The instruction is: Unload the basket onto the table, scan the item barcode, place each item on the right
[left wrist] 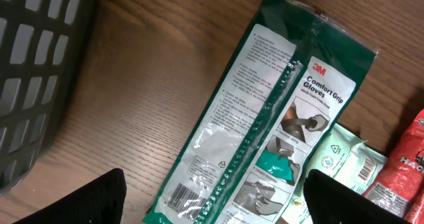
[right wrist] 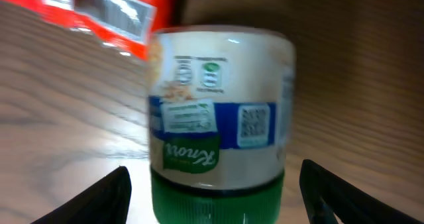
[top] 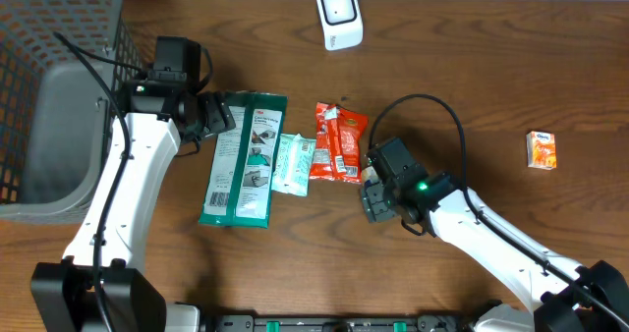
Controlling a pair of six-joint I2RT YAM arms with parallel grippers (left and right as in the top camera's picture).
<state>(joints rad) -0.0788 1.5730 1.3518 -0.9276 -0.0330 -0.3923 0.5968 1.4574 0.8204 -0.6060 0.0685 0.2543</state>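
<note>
Two claws show from overhead: my left claw point(top: 221, 114) over the top end of the gloves pack point(top: 244, 160), my right claw point(top: 375, 193) just right of the red packet point(top: 339, 143), hiding the jar. The scanner point(top: 339, 16) sits at the top edge across bare worktop point(top: 462, 57); a basket point(top: 59, 37) fills the upper left.

Left wrist: fingers point(left wrist: 93, 197) spread, with the pack lying diagonally beneath.

Right wrist, blurred: the jar point(right wrist: 218, 118) lies between my parted fingers point(right wrist: 99, 197), its long axis running top to bottom, green lid point(right wrist: 218, 197) lowest, label upside down.
</note>
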